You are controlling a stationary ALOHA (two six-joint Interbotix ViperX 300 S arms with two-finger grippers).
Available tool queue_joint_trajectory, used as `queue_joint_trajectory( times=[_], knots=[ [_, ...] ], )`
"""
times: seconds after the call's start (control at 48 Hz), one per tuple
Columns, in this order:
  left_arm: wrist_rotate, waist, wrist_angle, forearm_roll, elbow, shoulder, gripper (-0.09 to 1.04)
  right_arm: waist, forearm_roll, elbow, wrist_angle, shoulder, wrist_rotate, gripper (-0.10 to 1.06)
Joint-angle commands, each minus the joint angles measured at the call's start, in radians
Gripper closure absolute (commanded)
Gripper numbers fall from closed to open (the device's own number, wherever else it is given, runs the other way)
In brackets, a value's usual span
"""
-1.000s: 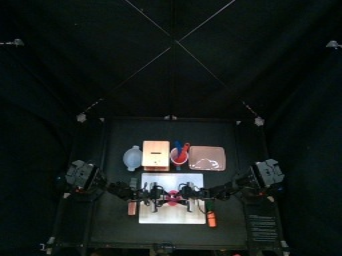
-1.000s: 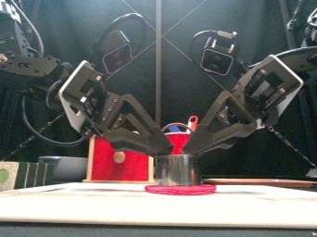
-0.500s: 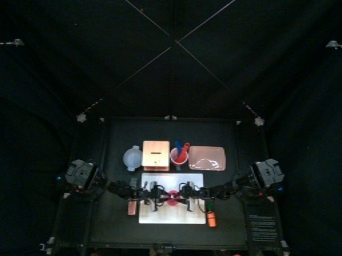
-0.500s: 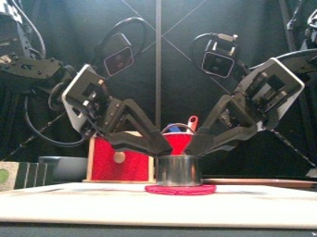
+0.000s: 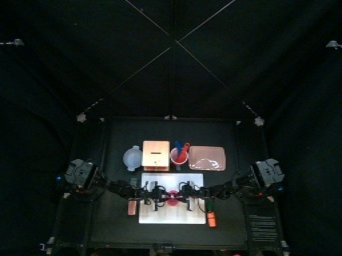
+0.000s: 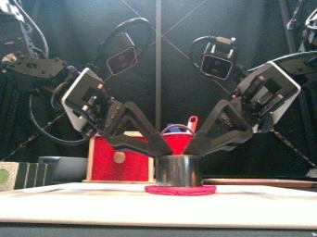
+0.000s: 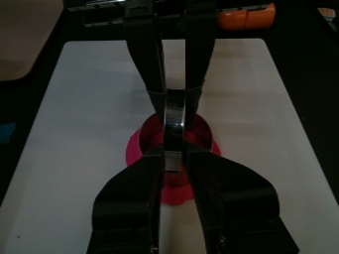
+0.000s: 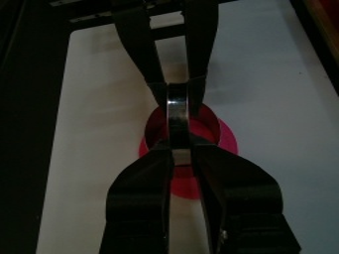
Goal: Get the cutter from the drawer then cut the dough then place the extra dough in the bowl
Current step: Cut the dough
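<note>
The left gripper (image 6: 150, 148) and right gripper (image 6: 203, 148) are pinching closed on opposite sides of the round metal cutter (image 6: 177, 170), which is standing upright on the pink dough (image 6: 181, 190) on the white cutting board (image 6: 74, 198).

Dim overall, black surround; white board (image 5: 174, 215) brightest, lit from overhead; wrist views soft, foreground dark.
</note>
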Motion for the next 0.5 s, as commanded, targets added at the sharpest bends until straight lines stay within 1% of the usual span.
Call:
queue_joint_trajectory(
  times=[0.021,0.229,0.5],
  knots=[
    [0.0,-0.012,0.015,0.0,-0.002,-0.003,0.32,0.0,0.021,-0.003,0.034,-0.015,0.011,0.44],
    [0.002,-0.023,0.015,0.0,0.002,0.008,0.32,0.005,0.054,-0.009,0.098,0.008,0.011,0.44],
    [0.018,-0.031,0.026,0.014,0.006,0.011,0.32,0.017,0.058,-0.041,0.202,0.029,0.011,0.44]
  ],
)
